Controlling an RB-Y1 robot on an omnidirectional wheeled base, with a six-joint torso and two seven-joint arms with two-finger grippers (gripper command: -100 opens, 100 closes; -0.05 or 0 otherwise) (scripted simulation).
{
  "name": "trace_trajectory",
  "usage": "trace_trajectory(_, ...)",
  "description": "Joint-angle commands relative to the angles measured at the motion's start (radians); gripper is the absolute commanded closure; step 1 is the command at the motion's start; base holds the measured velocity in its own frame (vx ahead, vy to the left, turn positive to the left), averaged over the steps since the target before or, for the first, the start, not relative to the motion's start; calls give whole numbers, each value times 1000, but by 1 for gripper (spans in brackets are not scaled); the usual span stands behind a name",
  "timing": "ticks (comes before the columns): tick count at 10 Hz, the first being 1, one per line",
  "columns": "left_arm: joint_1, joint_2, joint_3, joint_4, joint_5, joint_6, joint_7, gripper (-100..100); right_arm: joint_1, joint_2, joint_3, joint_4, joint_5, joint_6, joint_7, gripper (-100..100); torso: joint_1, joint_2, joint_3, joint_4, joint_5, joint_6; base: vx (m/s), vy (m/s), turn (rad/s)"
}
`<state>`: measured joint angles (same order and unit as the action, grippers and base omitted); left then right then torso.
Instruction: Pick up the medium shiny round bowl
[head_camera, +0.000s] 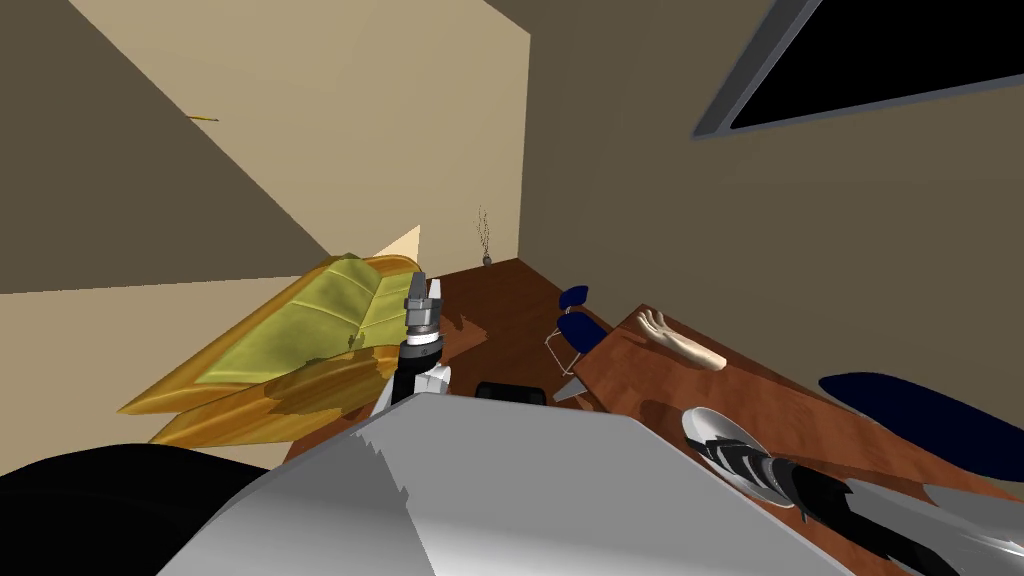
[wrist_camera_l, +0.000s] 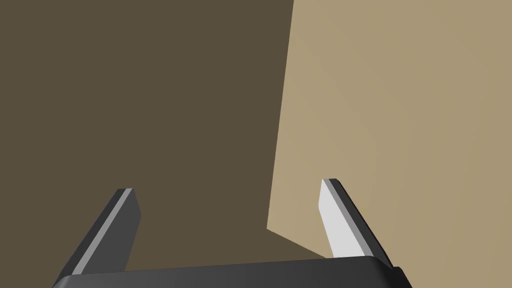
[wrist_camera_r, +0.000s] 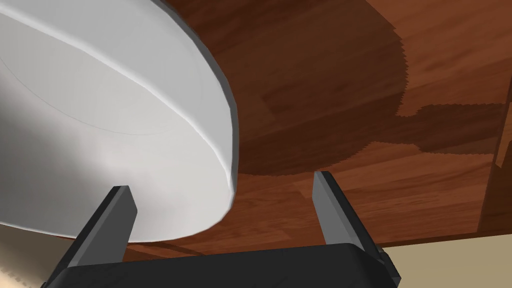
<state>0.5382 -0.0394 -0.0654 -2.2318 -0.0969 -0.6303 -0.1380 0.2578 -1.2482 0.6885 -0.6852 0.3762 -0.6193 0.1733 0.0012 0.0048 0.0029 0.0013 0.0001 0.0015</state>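
Note:
The round bowl (head_camera: 712, 430) is white and smooth and sits on the brown wooden table (head_camera: 860, 435) near its front corner. My right gripper (head_camera: 748, 460) reaches over the bowl on a dark forearm. In the right wrist view the bowl (wrist_camera_r: 110, 115) lies close, its rim running into the gap between the open fingers; one finger (wrist_camera_r: 107, 225) stands in front of the bowl wall, the other (wrist_camera_r: 334, 210) over bare table (wrist_camera_r: 400, 165). The right gripper (wrist_camera_r: 222, 181) holds nothing. My left gripper (head_camera: 427, 282) points up beside my chest, open and empty (wrist_camera_l: 227, 185).
A pale hand-shaped object (head_camera: 680, 340) lies farther back on the table. Dark blue chairs (head_camera: 578, 322) (head_camera: 930, 415) stand at the table's far end and right side. A yellow-green sofa (head_camera: 300, 345) stands to the left. A small vase with twigs (head_camera: 486, 245) is in the corner.

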Motion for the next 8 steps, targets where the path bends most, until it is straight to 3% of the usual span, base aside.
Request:
trace_trajectory(1,0,0,0,0,0,0,0,0,-14,22,13,50,-20,-13,6,-100,0,0,0,0,0,0,-74,7,200)
trace_trajectory(3,0,0,0,0,0,0,0,0,-24,31,17,74,-22,-22,9,-100,1,1,1,0,0,0,-52,7,106)
trace_trajectory(4,0,0,0,0,0,0,0,0,-26,32,18,79,-23,-25,9,100,0,-1,0,0,0,1,-5,0,-7)
trace_trajectory(8,0,0,0,0,0,0,0,0,-25,33,18,78,-24,-26,8,100,-1,-3,-2,-1,0,0,0,0,0)
